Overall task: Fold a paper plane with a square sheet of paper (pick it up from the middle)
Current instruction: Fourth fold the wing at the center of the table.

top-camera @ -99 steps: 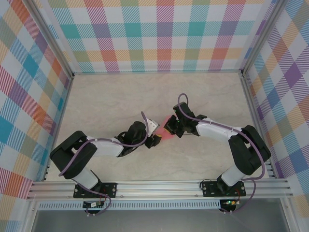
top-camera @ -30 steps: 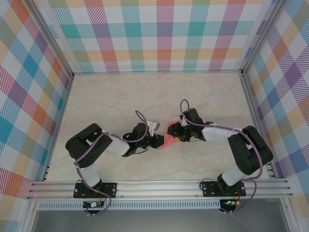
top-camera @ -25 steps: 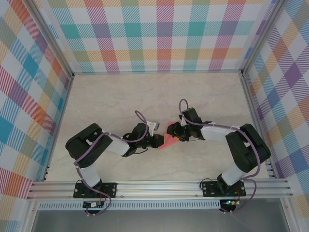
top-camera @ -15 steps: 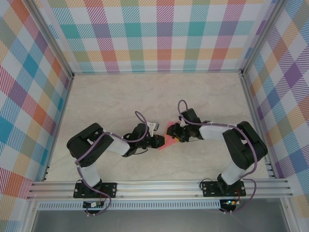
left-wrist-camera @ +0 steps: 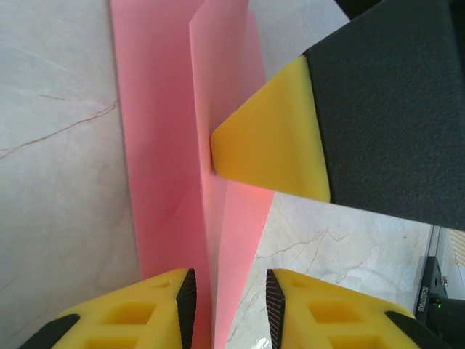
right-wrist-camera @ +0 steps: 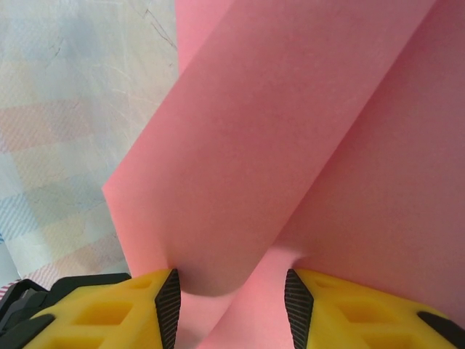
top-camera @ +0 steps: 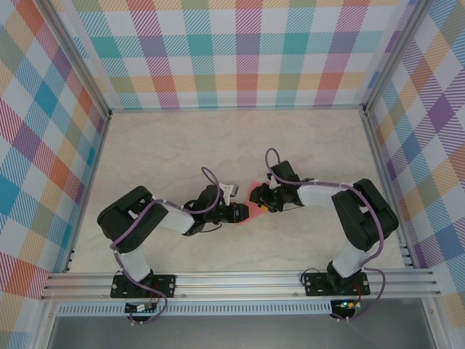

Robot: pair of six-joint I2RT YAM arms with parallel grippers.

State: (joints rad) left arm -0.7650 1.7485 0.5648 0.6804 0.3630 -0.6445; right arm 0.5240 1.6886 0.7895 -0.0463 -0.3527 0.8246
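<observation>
Left gripper [left-wrist-camera: 228, 289] low over pale marbled desk [top-camera: 182, 145], jaws slightly spread, straddling the upright crease of thin salmon-pink paper sheet [left-wrist-camera: 163, 145], part-folded at mid-desk between both arms. Right gripper [right-wrist-camera: 228, 291] jaws around a rounded bend of paper; cannot tell whether squeezing. Risk: bend flattened off-line, or sheet torn by opposing pulls.

We get bright, even overhead light in the top view, with soft, short shadows on the table [top-camera: 160, 153]. Both wrist views are crisp on the square sheet of paper [left-wrist-camera: 160, 145]; the right wrist's far-left background looks pale and blurred.
</observation>
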